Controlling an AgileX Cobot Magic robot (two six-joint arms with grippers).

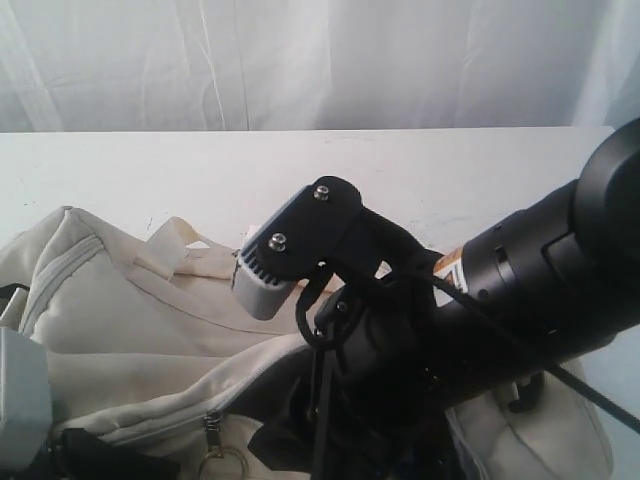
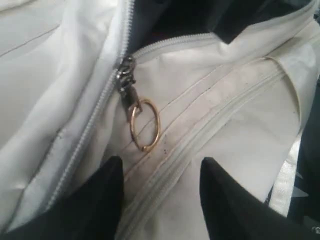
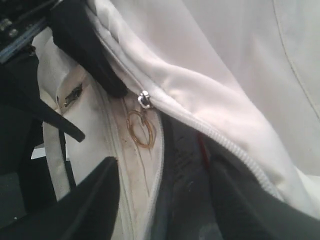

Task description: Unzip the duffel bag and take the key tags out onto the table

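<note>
The cream-white duffel bag (image 1: 130, 330) lies on the white table (image 1: 150, 170), its main zipper partly undone and dark lining (image 3: 185, 175) showing in the gap. My left gripper (image 2: 161, 161) is open just short of the zipper slider (image 2: 126, 75) and its brass ring (image 2: 145, 125), touching neither. My right gripper (image 3: 162, 165) is open at the opening's edge, one finger on the cream fabric and the other over the lining. The slider (image 3: 145, 99) and ring (image 3: 140, 129) lie just beyond it. The key tags are hidden; only a thin red streak (image 3: 202, 150) shows in the lining.
My right arm (image 1: 520, 290) fills the front right of the exterior view and covers the bag's middle. A webbing handle (image 1: 175, 245) lies on top of the bag. The left arm's grey body (image 1: 22, 390) sits at the bag's left end. A white curtain (image 1: 300, 60) hangs behind the table.
</note>
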